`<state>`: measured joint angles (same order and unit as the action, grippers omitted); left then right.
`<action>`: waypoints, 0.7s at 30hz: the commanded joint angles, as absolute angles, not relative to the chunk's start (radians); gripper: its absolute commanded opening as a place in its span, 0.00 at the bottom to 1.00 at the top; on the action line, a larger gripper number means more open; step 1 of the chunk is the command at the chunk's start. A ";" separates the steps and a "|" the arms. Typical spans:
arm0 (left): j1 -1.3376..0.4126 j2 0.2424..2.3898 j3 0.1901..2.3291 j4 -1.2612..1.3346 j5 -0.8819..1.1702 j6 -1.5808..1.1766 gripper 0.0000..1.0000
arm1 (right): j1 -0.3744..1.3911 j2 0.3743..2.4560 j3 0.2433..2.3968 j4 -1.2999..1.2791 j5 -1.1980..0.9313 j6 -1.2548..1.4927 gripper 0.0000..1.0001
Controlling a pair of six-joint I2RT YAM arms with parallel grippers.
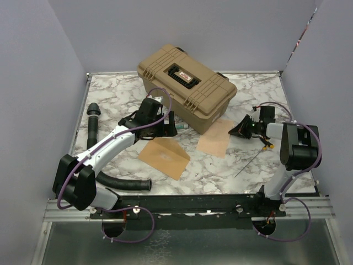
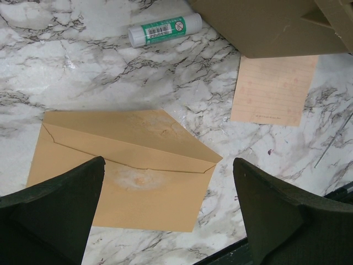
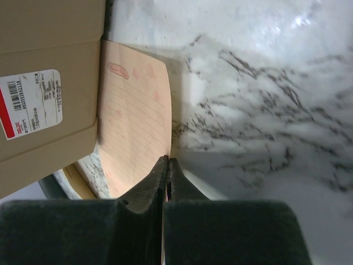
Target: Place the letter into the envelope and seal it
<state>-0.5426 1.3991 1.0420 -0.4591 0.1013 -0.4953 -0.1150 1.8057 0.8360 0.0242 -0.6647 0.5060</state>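
Note:
The kraft-brown envelope (image 1: 164,156) lies flat on the marble table, flap side up. My left gripper (image 1: 164,122) hovers above it, wide open with nothing in it; in the left wrist view the envelope (image 2: 132,182) shows between and below the left gripper (image 2: 168,163) fingers. The pale pinkish letter (image 1: 215,138) lies right of the envelope, against the tan case. My right gripper (image 1: 237,131) is at its right edge. Seen from the right wrist, the right gripper (image 3: 167,160) is shut on the edge of the letter (image 3: 135,127), which curves up slightly there. The letter (image 2: 274,88) also shows in the left wrist view.
A tan hard case (image 1: 187,85) stands at the back centre. A glue stick (image 2: 164,28) lies near the case's front left. A black hose (image 1: 92,124) runs along the left side. A thin rod (image 1: 248,164) lies right of the letter.

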 commanded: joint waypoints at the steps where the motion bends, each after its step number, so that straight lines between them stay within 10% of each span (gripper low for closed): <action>1: -0.538 1.376 1.067 -0.432 0.115 -0.492 0.99 | -0.116 1.671 0.807 -0.082 -0.521 0.536 0.00; 21: -0.538 1.549 1.456 -0.336 0.247 -0.564 0.99 | -0.115 1.066 1.013 -0.532 -0.173 0.580 0.00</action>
